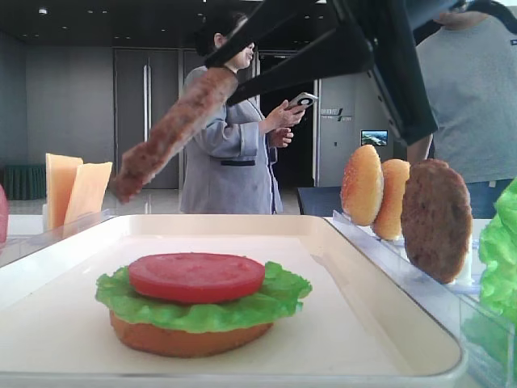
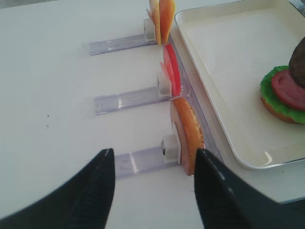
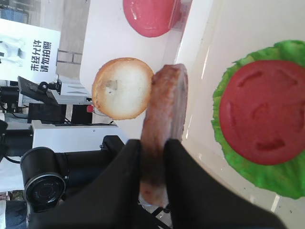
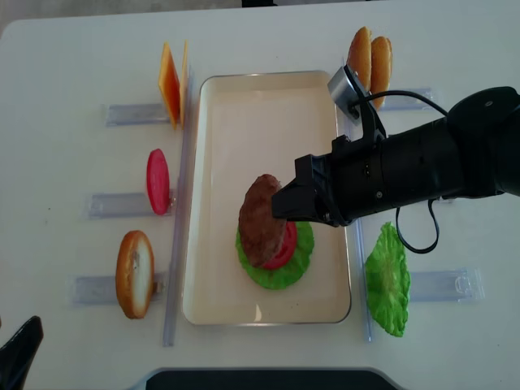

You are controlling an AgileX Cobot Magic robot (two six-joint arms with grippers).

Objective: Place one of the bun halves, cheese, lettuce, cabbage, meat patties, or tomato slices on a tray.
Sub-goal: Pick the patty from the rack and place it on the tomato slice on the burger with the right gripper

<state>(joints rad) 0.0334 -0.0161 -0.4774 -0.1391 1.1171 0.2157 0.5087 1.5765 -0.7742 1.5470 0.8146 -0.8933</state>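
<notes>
The right gripper (image 4: 286, 201), clamped on a tilted patty (image 4: 262, 219), holds it above the tomato (image 1: 196, 276) and lettuce (image 1: 283, 301) stack in the tray (image 4: 260, 97), whose far half lies bare; the left gripper (image 2: 152, 181) gapes apart over the table (image 2: 47, 95).

The left gripper (image 2: 155, 183) shows only two dark fingertips, its body cut off below; in the overhead view the held patty (image 4: 262, 220) hides much of the tomato slice (image 4: 284, 244)
</notes>
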